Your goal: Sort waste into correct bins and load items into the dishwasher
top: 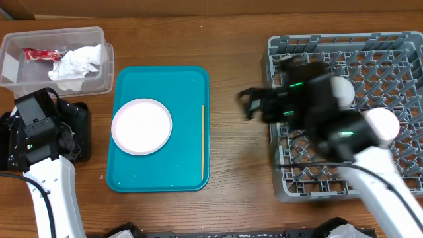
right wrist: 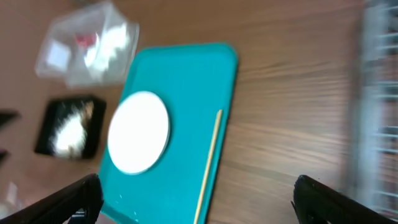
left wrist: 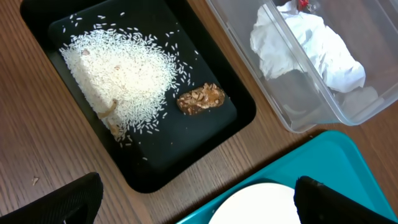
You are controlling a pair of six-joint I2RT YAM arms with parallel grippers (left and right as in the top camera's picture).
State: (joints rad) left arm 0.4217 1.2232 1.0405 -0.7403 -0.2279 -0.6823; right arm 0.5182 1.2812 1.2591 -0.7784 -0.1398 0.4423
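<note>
Hovering right gripper [top: 246, 104] left of the rack [top: 396, 49], jaws wide apart, empty. Left gripper [left wrist: 199, 202] also apart, near the black tray [left wrist: 186, 143] holding rice [left wrist: 118, 74]. Plate [top: 141, 125] sits on teal tray [top: 185, 92]; tissues [top: 78, 61] and wrapper [top: 41, 54] in tub [top: 53, 32]

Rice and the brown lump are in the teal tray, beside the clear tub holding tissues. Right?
No. The rice and brown lump lie in the black tray, not the teal tray, beside the clear tub holding the tissues. The left wrist view shows it.

Open tabletop [top: 238, 172] lies between teal tray [top: 188, 92] and rack [top: 280, 184].
</note>
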